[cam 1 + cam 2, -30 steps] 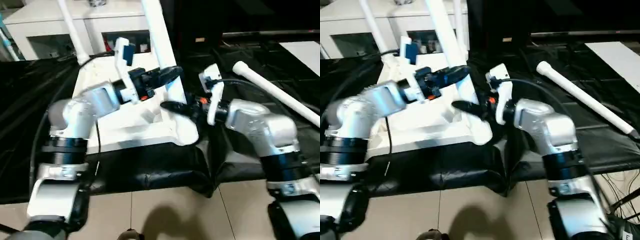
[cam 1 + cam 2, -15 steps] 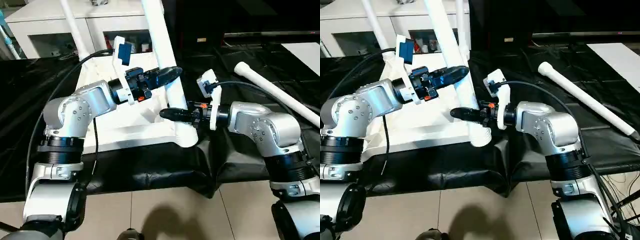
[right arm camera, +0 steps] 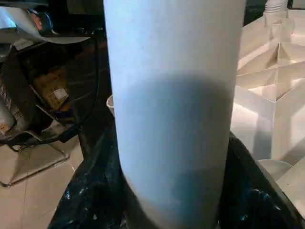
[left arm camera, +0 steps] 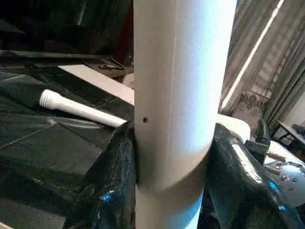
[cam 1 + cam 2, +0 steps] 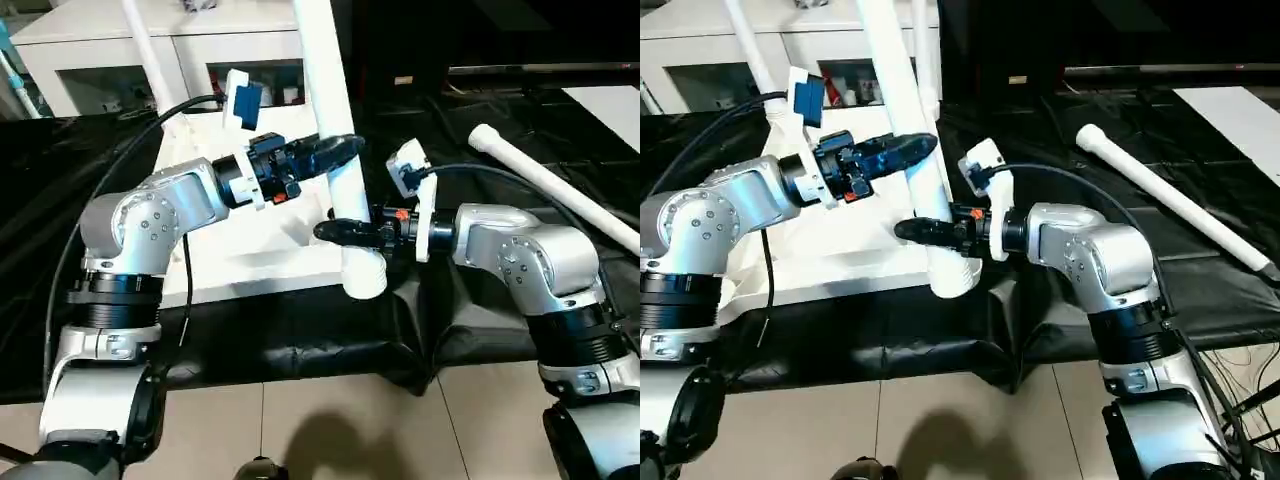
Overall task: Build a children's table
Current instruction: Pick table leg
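Note:
The white tabletop (image 5: 250, 235) lies upside down on a black sheet, its ribbed underside (image 3: 267, 86) facing up. One white leg (image 5: 330, 90) is held nearly upright over the near right corner. My left gripper (image 5: 338, 150) is shut on this leg at mid height, black fingers (image 4: 109, 181) on both sides. Just above the lower end, my right gripper (image 5: 335, 232) is also shut on it, the leg (image 3: 174, 109) filling its view. Another leg (image 5: 148, 60) stands at the far left corner. A loose leg (image 5: 550, 185) lies on the sheet to the right.
A white cabinet (image 5: 90, 60) with glass doors stands behind the tabletop. The black sheet (image 5: 480, 330) hangs over the platform's front edge above a tiled floor (image 5: 330, 430). A white panel (image 5: 610, 100) lies at the far right. Cables run along both arms.
The held leg has tipped a little more upright and its socket end sits slightly further left. My right gripper has moved in onto the leg above its lower end. The left gripper keeps its hold.

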Motion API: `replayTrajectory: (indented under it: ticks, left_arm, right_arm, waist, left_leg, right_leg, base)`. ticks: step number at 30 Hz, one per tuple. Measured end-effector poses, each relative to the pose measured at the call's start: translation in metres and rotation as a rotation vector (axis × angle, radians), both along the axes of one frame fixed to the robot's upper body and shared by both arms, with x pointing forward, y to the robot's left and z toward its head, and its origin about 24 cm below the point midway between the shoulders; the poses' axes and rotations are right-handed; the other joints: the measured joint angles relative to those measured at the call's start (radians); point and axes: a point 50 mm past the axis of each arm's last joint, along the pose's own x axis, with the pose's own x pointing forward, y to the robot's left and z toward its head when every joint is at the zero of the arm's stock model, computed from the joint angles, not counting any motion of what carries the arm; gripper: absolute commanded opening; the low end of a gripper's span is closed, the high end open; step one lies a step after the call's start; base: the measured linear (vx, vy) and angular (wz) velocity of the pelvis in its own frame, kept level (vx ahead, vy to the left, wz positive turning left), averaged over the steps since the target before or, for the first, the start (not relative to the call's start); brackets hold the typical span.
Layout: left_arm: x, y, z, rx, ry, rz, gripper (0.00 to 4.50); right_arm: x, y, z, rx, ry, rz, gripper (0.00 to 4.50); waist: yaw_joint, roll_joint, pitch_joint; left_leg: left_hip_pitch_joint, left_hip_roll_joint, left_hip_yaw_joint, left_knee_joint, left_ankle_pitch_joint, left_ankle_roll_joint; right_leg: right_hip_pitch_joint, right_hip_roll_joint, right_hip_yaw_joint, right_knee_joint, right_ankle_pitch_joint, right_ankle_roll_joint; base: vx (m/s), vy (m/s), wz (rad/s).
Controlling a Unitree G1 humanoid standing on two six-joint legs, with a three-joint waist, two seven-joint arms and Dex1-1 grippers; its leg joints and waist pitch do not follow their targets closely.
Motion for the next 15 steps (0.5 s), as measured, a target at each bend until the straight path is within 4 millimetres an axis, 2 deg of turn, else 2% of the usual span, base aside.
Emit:
replayTrajectory:
  ticks: [4, 6, 9, 12, 15]
  left_arm:
    - [-0.002, -0.002, 0.0, 0.023, -0.015, -0.023, 1.8]
    - [-0.003, -0.002, 0.001, 0.032, -0.024, -0.03, 1.8]
    - [-0.005, -0.004, 0.002, 0.052, -0.044, -0.059, 1.8]
    - [-0.005, -0.005, 0.001, 0.062, -0.049, -0.072, 1.8]
    - [-0.006, -0.006, 0.0, 0.066, -0.049, -0.087, 1.8]
  right_arm:
    - [-0.001, -0.003, 0.0, -0.036, -0.024, 0.021, 1.89]
    - [-0.001, -0.003, 0.0, -0.043, -0.034, 0.03, 2.58]
    - [-0.001, -0.006, 0.0, -0.049, -0.031, 0.041, 2.64]
    - [-0.002, -0.008, -0.001, -0.064, -0.029, 0.047, 3.03]
    - [-0.002, -0.012, -0.001, -0.086, -0.03, 0.054, 3.03]
  waist:
    - [0.0, 0.0, 0.0]
    - [-0.001, -0.001, 0.0]
    - [0.0, -0.002, 0.0]
    - [0.0, -0.003, -0.001]
    - [0.0, -0.003, -0.001]
  left_leg:
    - [0.0, 0.0, 0.0, 0.0, 0.0, 0.0]
    - [0.0, 0.0, 0.0, 0.0, 0.0, 0.0]
    - [0.0, 0.0, 0.0, 0.0, 0.0, 0.001]
    - [0.0, 0.0, 0.0, 0.0, 0.001, 0.001]
    - [0.0, 0.0, 0.001, 0.0, 0.001, 0.002]
  right_leg:
    - [0.0, 0.0, 0.0, 0.0, 0.0, 0.0]
    - [0.0, 0.0, 0.0, 0.0, 0.0, 0.0]
    - [0.0, 0.0, 0.0, 0.0, 0.0, 0.0]
    - [0.0, 0.0, 0.0, 0.0, 0.0, 0.0]
    - [0.0, 0.0, 0.0, 0.0, 0.001, -0.001]
  base:
    - [0.0, 0.0, 0.0]
    - [0.0, 0.0, 0.0]
    - [0.0, 0.0, 0.0]
    - [0.0, 0.0, 0.0]
    - [0.0, 0.0, 0.0]
